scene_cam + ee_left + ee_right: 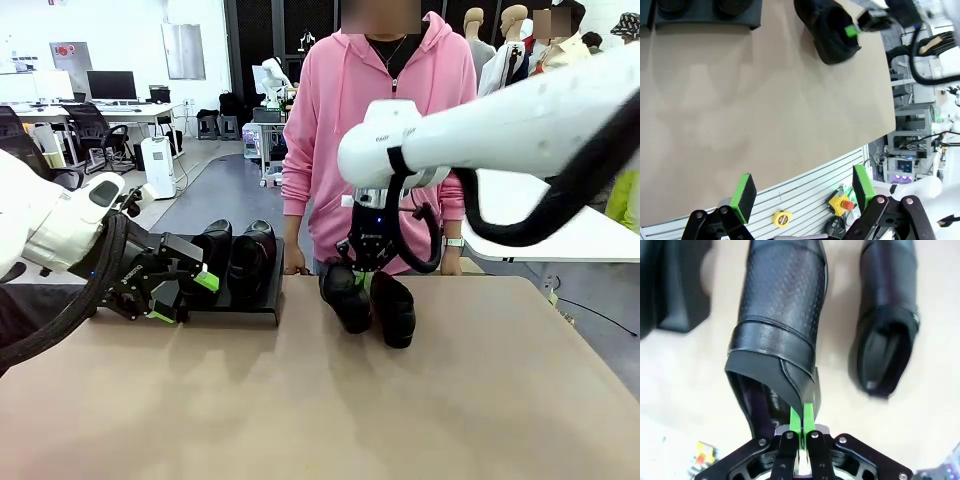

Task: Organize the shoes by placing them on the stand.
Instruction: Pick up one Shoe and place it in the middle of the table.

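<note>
Nearest the lens, the right gripper [801,422] is clamped shut on the thin rim of one loafer [782,315], a second loafer [887,330] lying just beside at 3 o'clock. Two more shoes [248,256] are seated on the stand [264,302] at 9 o'clock, beside the open, empty left gripper [183,298]. So narrow a pinch could let the loafer be swung loose or dropped.

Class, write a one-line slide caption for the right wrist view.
Right hand pinches the collar of one black loafer; a second loafer lies beside it.
</note>
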{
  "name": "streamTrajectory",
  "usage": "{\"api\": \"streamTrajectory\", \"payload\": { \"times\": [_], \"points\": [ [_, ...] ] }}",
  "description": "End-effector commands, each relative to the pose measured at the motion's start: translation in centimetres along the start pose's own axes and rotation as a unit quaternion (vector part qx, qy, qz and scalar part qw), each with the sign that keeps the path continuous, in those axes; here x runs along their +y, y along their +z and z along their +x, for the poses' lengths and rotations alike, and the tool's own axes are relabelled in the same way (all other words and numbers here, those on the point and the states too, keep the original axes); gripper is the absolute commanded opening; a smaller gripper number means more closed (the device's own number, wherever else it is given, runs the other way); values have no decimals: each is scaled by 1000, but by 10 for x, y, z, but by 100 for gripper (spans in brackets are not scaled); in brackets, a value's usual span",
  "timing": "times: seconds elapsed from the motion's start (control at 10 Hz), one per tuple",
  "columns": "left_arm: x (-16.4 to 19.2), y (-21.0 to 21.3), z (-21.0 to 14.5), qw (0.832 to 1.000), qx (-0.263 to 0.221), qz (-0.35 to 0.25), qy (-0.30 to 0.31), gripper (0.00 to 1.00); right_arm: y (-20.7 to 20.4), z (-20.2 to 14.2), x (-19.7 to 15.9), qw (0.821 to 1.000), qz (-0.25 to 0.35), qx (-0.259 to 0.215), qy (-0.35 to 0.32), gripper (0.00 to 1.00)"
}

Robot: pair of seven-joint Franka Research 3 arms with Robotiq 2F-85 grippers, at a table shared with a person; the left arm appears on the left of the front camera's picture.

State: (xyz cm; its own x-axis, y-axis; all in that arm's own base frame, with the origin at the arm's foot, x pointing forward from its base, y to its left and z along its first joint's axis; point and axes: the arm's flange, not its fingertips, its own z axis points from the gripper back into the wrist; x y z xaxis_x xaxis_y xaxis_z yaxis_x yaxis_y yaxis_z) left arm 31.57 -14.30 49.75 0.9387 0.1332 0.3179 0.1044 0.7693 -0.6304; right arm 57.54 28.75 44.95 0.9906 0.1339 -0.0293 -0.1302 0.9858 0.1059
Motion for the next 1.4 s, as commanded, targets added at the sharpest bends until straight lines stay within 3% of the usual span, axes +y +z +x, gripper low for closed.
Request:
{"api": "streamTrajectory", "payload": {
  "times": [0.0, 0.2, 0.3, 0.4, 0.5, 0.8, 0.9, 1.0, 1.3],
  "points": [
    [0, 2, -2, 1000, 2, 1, 2, 100, 14, -98, 7, 998, -9, -16, 59, 0],
    [0, 2, -2, 1000, 2, 1, 2, 100, -1, -152, 16, 998, 10, -41, 51, 0],
    [0, 2, -2, 1000, 2, 1, 2, 100, -9, -160, 10, 998, 39, -33, 26, 0],
    [0, 2, -2, 1000, 2, 1, 2, 100, -12, -150, 1, 998, 61, -22, 16, 0],
    [0, 2, -2, 1000, 2, 1, 2, 100, 3, -155, 25, 999, -2, -14, 45, 0],
    [0, 2, -2, 1000, 2, 1, 2, 100, 3, -155, 25, 999, -2, -14, 45, 0],
    [0, 2, -2, 1000, 2, 1, 2, 100, -9, -162, 19, 999, 8, -10, 39, 0],
    [0, 2, -2, 1000, 2, 1, 2, 100, -3, -170, 28, 997, 62, -41, 28, 0],
    [0, 2, -2, 1000, 2, 1, 2, 100, -18, -226, 84, 989, 92, -61, -95, 0]
  ]
}}
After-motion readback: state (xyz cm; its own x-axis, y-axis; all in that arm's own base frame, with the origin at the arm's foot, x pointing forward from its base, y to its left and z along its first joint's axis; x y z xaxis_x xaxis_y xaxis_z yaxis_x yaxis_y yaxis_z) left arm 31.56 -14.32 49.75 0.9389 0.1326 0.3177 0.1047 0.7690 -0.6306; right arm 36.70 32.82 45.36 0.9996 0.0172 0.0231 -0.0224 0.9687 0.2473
